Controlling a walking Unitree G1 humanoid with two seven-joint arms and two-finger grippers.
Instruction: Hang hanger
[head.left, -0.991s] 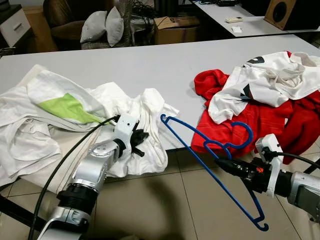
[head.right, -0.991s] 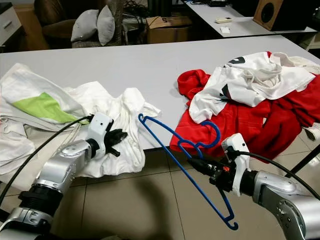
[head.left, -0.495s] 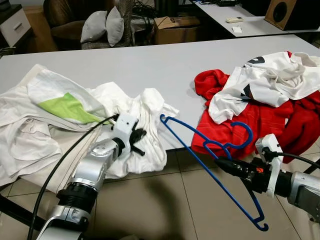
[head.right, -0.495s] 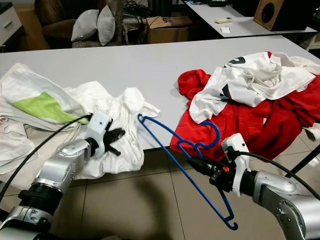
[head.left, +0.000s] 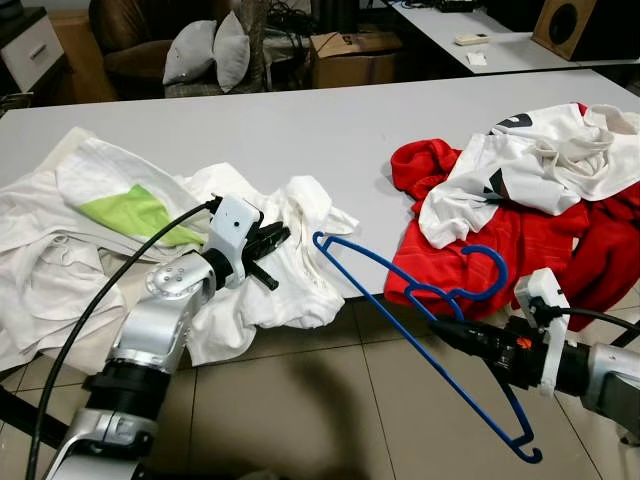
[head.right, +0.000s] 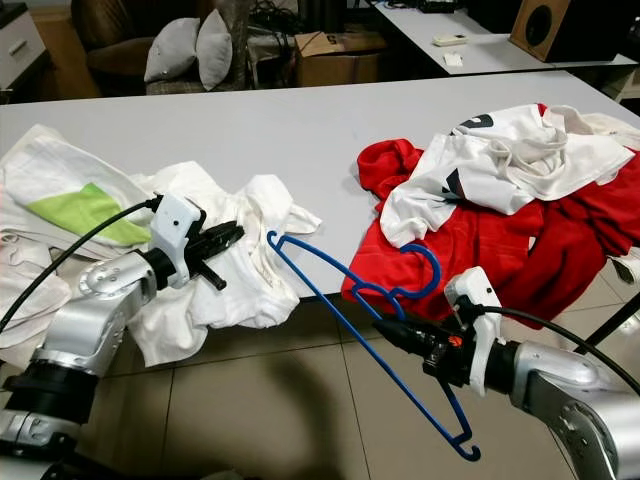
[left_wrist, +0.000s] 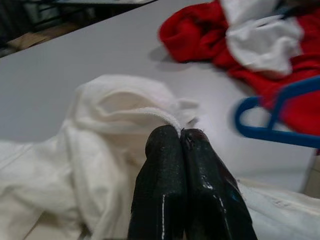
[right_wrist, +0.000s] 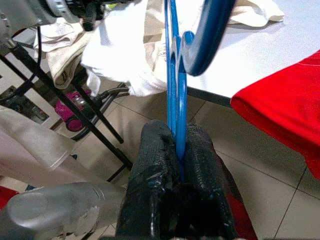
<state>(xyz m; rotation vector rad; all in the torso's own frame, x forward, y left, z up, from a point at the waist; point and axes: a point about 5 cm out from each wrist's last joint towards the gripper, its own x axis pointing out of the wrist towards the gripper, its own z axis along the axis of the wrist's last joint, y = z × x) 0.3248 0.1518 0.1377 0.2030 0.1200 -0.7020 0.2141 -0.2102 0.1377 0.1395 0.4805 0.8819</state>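
Observation:
A blue plastic hanger sticks out over the floor in front of the grey table, its hook in front of the red garment. My right gripper is shut on its bar just below the table edge, and the right wrist view shows the same hold. A crumpled white shirt hangs over the front edge of the table. My left gripper is shut on a fold of it, held a little above the table; the left wrist view shows the white hem pinched at the fingertips.
A red and white clothes pile covers the table's right side. A white cloth with a green patch lies on the left. Behind the table stand a cardboard box, grey cushions and a speaker. Tiled floor lies below the arms.
My left gripper has risen, pulling the white shirt's fold up with it. The hanger's far end has shifted slightly left; the right arm has barely moved.

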